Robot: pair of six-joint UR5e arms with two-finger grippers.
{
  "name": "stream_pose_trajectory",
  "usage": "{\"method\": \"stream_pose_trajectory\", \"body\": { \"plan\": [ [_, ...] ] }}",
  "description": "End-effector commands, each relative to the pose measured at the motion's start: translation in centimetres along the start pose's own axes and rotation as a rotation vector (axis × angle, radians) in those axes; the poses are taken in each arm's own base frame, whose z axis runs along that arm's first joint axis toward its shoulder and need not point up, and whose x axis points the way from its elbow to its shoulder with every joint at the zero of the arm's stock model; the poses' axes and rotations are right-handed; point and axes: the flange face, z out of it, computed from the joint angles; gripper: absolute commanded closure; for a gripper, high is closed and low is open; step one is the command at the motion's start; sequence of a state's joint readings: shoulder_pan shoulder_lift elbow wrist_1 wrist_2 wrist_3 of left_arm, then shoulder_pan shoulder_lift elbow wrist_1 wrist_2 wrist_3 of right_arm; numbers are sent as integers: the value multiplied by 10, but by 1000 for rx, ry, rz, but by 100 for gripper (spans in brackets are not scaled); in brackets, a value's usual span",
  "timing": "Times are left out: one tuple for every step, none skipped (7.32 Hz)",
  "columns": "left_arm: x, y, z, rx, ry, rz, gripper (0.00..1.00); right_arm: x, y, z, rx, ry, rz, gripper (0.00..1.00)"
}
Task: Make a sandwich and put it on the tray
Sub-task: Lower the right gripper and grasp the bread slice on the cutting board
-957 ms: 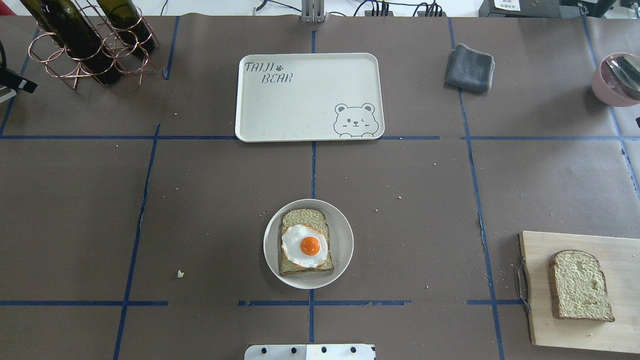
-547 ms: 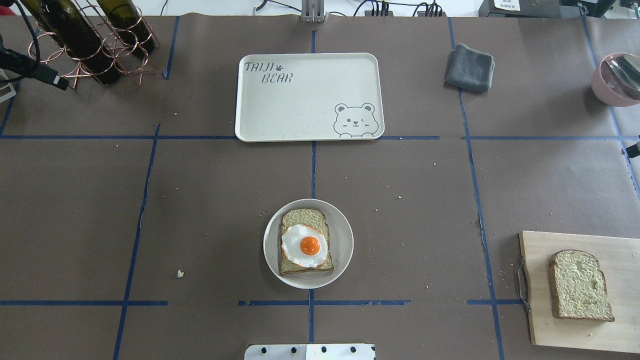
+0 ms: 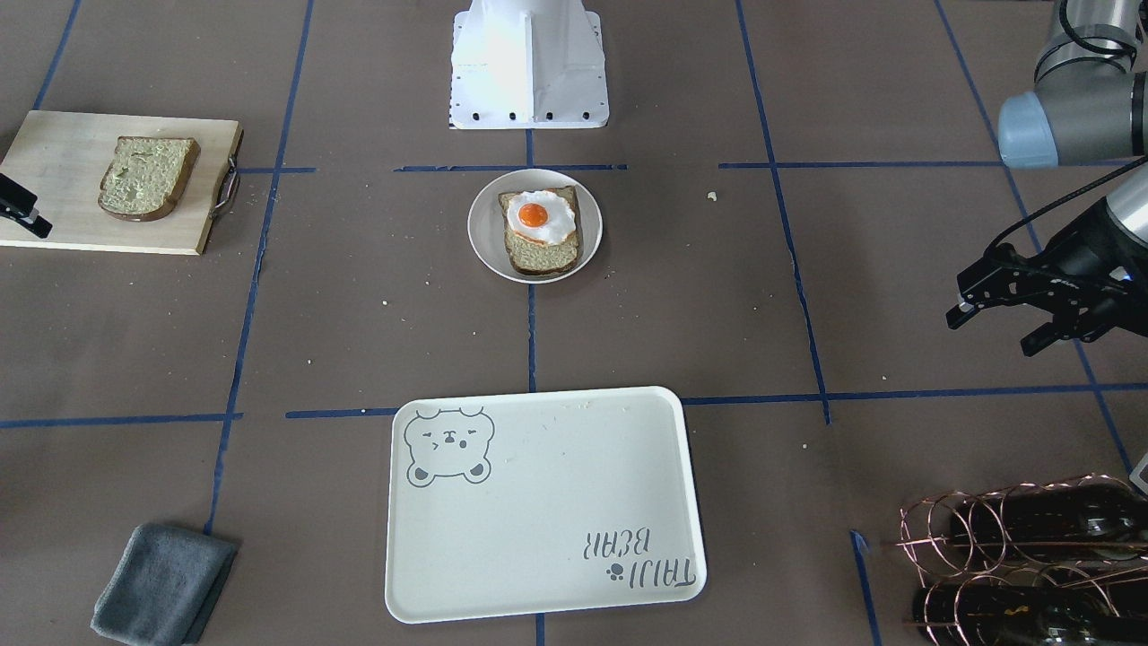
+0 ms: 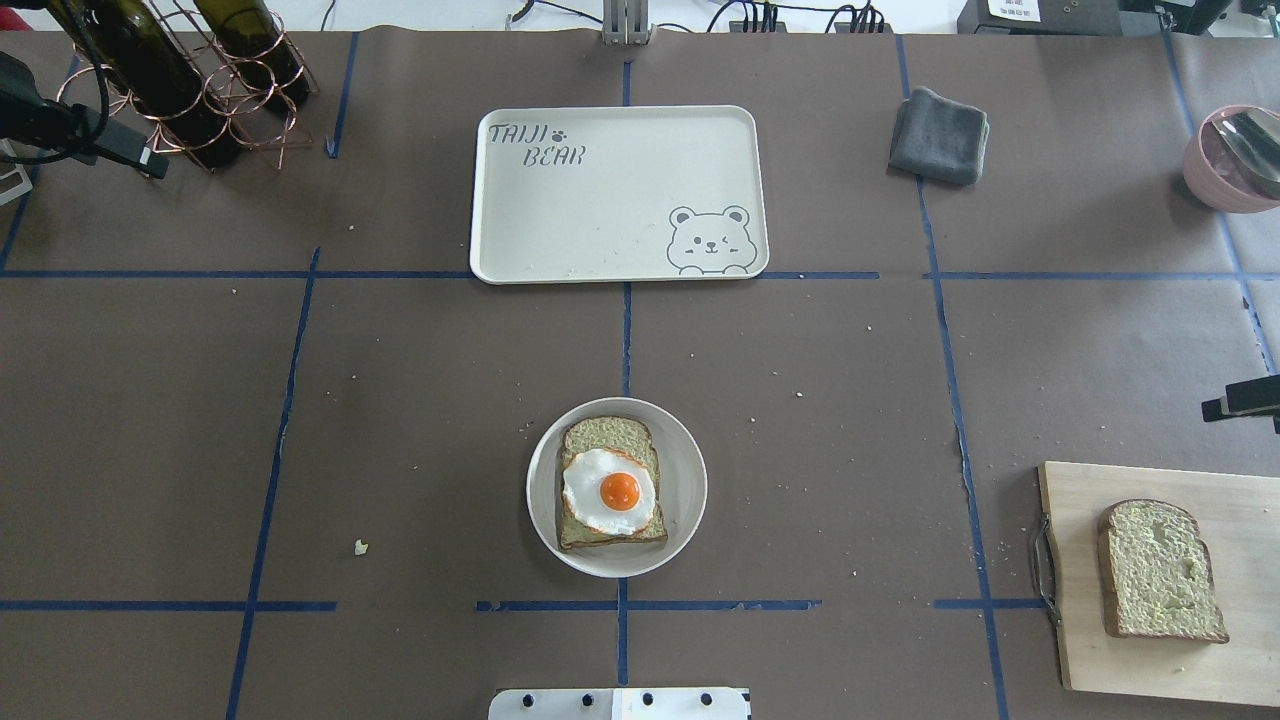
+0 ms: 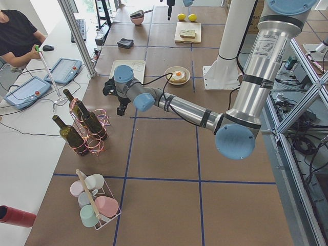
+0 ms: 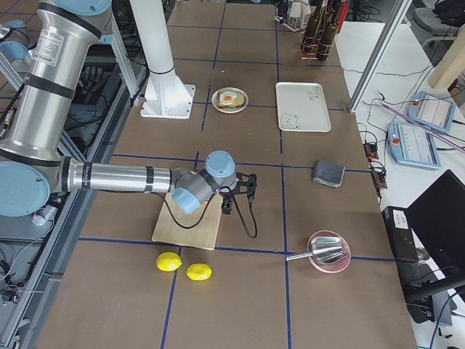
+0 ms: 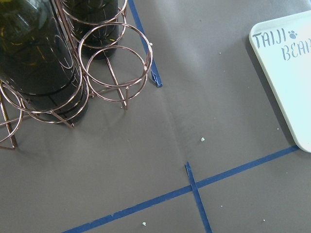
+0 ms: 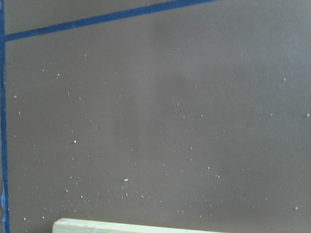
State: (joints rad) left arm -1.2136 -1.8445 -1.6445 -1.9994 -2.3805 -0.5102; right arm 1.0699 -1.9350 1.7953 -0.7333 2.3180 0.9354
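Observation:
One bread slice (image 4: 610, 437) lies on a small round white plate (image 4: 685, 490) at the table's near middle, with the fried egg (image 4: 610, 490) on top. The second bread slice (image 4: 1160, 570) lies alone on the wooden cutting board (image 4: 1085, 620) at the near right. The cream tray (image 4: 620, 195) with the bear drawing sits bare at the far middle. My left gripper (image 3: 991, 330) is open and empty, above the table beside the wine rack at the far left. My right gripper (image 6: 240, 195) is open and empty, just beyond the board's far edge; only one finger shows at the overhead view's right edge.
A copper wine rack (image 4: 180, 90) with dark bottles stands at the far left. A folded grey cloth (image 4: 940, 135) and a pink bowl (image 4: 1225, 165) with a metal scoop are at the far right. Two lemons (image 6: 182, 267) lie past the board.
My left gripper has moved in from the left edge, a little rightward beside the wine rack. My right gripper has come in at the right edge and moved nearer, toward the cutting board. The food has not moved.

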Motion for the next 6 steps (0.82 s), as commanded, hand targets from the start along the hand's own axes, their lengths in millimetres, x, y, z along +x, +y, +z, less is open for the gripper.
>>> {"method": "stream_pose_trajectory", "body": {
  "plan": [
    [5,1,-1,18,14,-27,0,-40,63,15,-28,52,33,0],
    [8,1,0,27,23,-40,0,-40,82,20,-38,79,20,0],
    [9,2,0,28,26,-45,0,-33,97,26,-46,105,-2,0],
    [9,2,0,28,28,-45,0,-32,112,39,-48,145,-18,0],
    [9,2,0,29,28,-44,0,-34,122,52,-27,179,-27,0],
    [8,2,0,28,28,-45,0,-33,126,57,-31,190,-35,0]
  ]
}}
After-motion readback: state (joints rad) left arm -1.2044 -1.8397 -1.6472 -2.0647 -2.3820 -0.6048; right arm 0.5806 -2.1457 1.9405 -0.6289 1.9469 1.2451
